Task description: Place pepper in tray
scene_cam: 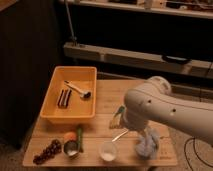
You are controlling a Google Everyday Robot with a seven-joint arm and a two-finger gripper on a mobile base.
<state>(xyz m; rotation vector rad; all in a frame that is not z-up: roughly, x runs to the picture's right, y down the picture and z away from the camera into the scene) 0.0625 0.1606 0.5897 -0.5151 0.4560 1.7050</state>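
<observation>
The pepper (80,136) is a thin dark-green stick lying on the wooden table (107,102), just in front of the tray. It lies beside a small orange round item (69,135). The tray (51,108) is a large yellow-orange bin at the table's back left; it holds a dark object and a small utensil. My white arm (160,107) reaches in from the right over the table's middle. My gripper (126,120) is at the arm's left end, above the green sponge (118,118), well right of the pepper.
A metal cup (71,148) and dark grapes (46,152) sit at the front left. A white cup (107,150), a fork (120,135) and a blue-grey cloth (147,143) lie at the front middle and right. Dark shelving stands behind the table.
</observation>
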